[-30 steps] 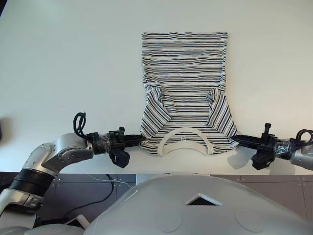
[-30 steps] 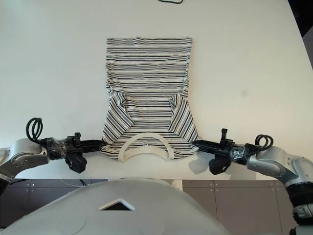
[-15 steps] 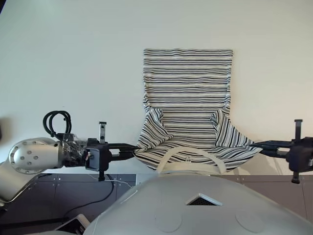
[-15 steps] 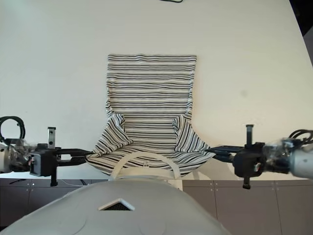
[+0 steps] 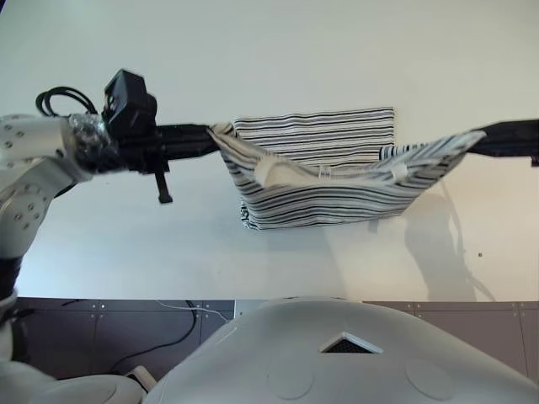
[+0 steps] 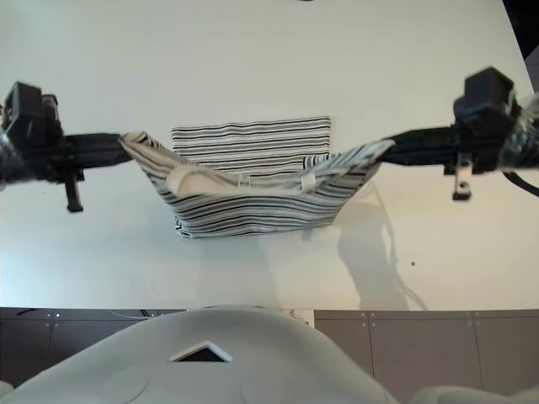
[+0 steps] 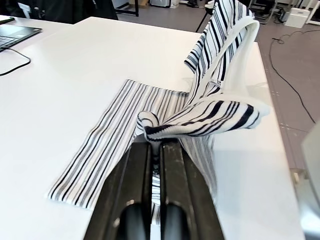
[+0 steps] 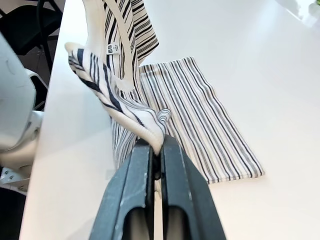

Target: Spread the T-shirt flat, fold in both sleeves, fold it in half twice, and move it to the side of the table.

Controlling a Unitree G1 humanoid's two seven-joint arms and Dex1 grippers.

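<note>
We hold the T-shirt point(image 5: 313, 200) stretched above the table's point(image 5: 118, 252) middle, left gripper point(image 5: 212, 135) and right gripper point(image 6: 386, 150) each pinched shut on a shoulder corner (hem end lying flat), seemingly to fold it in half.

- We see the T-shirt point(image 5: 320, 202) striped crosswise in white, dark navy and grey, with thin bands set between thicker ones.
- We find its neckband point(image 5: 278, 172) plain cream-white, without stripes, and the small label point(image 8: 111, 48) inside it white with black print.
- We note the left gripper point(image 7: 155, 146) is matt black all over, and the right gripper point(image 8: 156, 146) is the same black.
- We see the table point(image 5: 126, 252) as plain white, with no pattern.
- We make out a thin black cable point(image 7: 15, 62) against that white, and a grey floor point(image 7: 285, 75) past the table's edge.
</note>
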